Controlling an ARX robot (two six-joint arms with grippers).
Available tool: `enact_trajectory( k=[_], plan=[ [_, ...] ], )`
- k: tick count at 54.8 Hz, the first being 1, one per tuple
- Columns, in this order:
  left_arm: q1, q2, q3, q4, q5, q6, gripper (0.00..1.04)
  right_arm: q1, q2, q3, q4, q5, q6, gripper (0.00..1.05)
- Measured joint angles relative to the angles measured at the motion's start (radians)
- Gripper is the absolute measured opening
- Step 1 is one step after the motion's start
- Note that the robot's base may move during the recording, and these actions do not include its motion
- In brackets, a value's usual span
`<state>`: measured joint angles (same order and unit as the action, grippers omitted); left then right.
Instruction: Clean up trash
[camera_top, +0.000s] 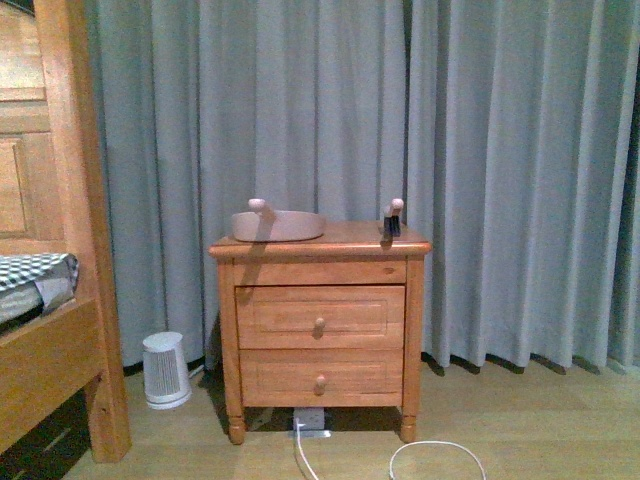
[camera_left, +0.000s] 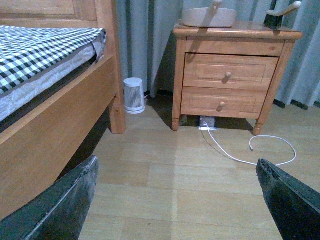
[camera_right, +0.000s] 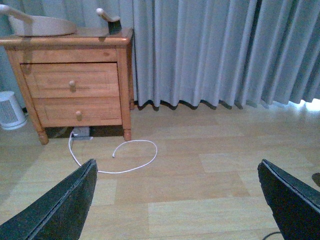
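**Left pincer** (camera_left: 176, 162): jaws set wide, nothing between them. 2 dark fingers (camera_left: 62, 205) frame bare floor (camera_left: 165, 195). It hangs low, close beside the bed (camera_left: 55, 125).

**Right pincer** (camera_right: 177, 162): also spread wide and empty. 2 dark fingers (camera_right: 292, 200) sit over open floor, out in front of the curtains (camera_right: 225, 50).

**Trash**: whereabouts cannot be told from these views.

**Floor**: pale wood boards.

**Cable** (camera_top: 435, 443): white, 1 length. It runs out from under the nightstand (camera_top: 320, 300) and curls into a loose loop on the floor near the right front leg.

**Socket block** (camera_top: 310, 418): pale, lying on the floor under the nightstand's front edge, with the cable joined to it.

**Nightstand**: orange-brown wood on turned legs, set against the curtains. 2 drawers are stacked, both closed, each with 1 round knob.

**Pan** (camera_top: 278, 225): shallow and beige, on the left half of the nightstand top, with its handle sticking up.

**Brush** (camera_top: 391, 220): dark bristles and a pale handle, at the right edge of the nightstand top, well apart from the pan.

**Appliance** (camera_top: 165, 370): small, white and ribbed. It stands upright on the floor between the bedpost and the nightstand's left front leg, just in front of the curtains.

**Bed**: wood frame with a tall post and a panelled headboard. A black-and-white check sheet (camera_left: 40, 45) covers the mattress.

**Curtains**: grey-blue, pleated and floor-length, behind the nightstand.
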<state>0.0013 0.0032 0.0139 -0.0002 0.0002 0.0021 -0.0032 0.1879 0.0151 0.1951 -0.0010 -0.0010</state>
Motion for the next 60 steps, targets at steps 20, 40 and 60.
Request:
enact_trajectory(
  k=[20,40,60],
  plan=[
    [0.000,0.000,0.000,0.000,0.000,0.000,0.97,0.000,0.000,0.000,0.000,0.000,0.000,0.97],
    [0.000,0.000,0.000,0.000,0.000,0.000,0.97,0.000,0.000,0.000,0.000,0.000,0.000,0.97],
    [0.000,0.000,0.000,0.000,0.000,0.000,0.97,0.000,0.000,0.000,0.000,-0.001,0.000,0.97]
  ],
)
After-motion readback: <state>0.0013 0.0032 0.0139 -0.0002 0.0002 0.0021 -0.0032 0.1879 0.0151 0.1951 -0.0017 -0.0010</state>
